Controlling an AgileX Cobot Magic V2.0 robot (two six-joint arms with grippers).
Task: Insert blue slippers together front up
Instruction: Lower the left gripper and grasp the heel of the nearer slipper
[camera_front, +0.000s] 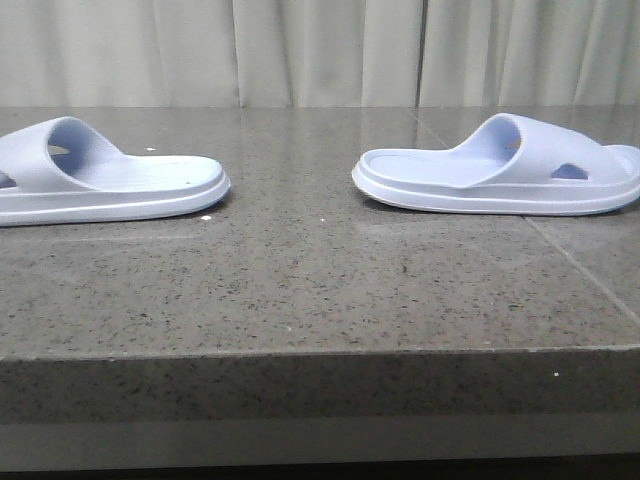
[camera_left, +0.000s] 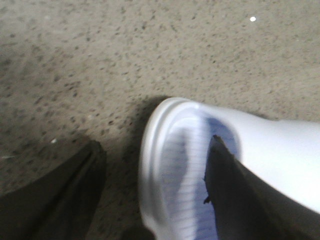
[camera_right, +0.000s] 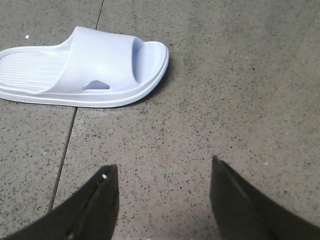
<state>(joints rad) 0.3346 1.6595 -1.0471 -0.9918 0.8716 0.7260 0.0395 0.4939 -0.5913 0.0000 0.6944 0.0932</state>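
Note:
Two pale blue slippers lie flat on the dark speckled table, soles down. The left slipper (camera_front: 110, 180) is cut off by the front view's left edge; the right slipper (camera_front: 500, 170) lies at the right, with its side cut-out showing. Neither gripper shows in the front view. My left gripper (camera_left: 155, 141) is open, low over one end of the left slipper (camera_left: 270, 140). One finger is over the footbed and the other is outside the rim, over the table. This view is blurred. My right gripper (camera_right: 164, 163) is open and empty over bare table, well short of the right slipper (camera_right: 90, 65).
The table's front edge (camera_front: 320, 350) runs across the front view. A thin seam (camera_front: 580, 270) crosses the top under the right slipper and also shows in the right wrist view (camera_right: 65, 150). A pale curtain (camera_front: 320, 50) hangs behind the table.

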